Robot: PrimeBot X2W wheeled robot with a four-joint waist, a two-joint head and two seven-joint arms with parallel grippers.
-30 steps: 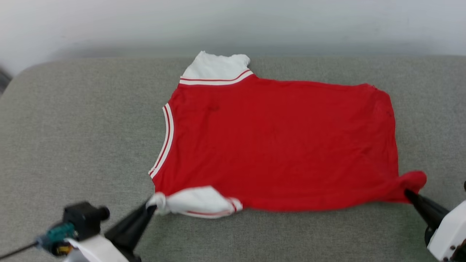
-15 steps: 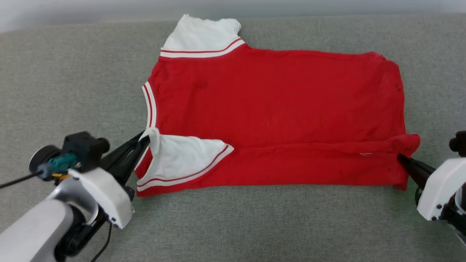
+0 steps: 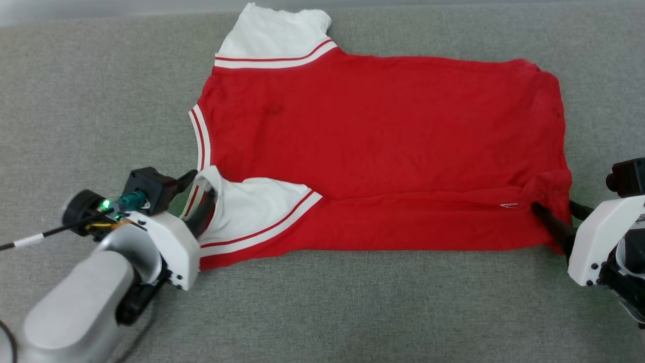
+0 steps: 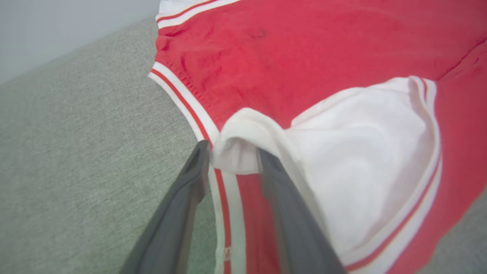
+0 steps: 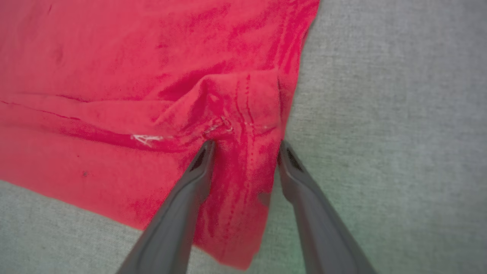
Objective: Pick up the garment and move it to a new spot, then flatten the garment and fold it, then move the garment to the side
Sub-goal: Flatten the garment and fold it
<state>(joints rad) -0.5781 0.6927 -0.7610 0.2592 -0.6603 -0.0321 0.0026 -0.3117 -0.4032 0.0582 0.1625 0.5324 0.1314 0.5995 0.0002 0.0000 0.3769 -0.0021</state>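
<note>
The garment, red with white sleeves and striped trim, lies flat on the grey cushion, collar to the left. Its near strip is folded back over the body, with one white sleeve on top. My left gripper stands open at the collar end. In the left wrist view the left gripper has its fingers apart on either side of the sleeve's white tip. My right gripper is open at the hem end. There the right gripper straddles the bunched red hem corner without pinching it.
The grey cushion stretches bare to the left, right and front of the garment. A pale wall runs along its far edge. A thin cable trails from my left wrist at the lower left.
Both grippers carried the garment's near edge up and over its body, making a fold. Both jaws, shut on the cloth before, now stand apart. The camera has tilted down.
</note>
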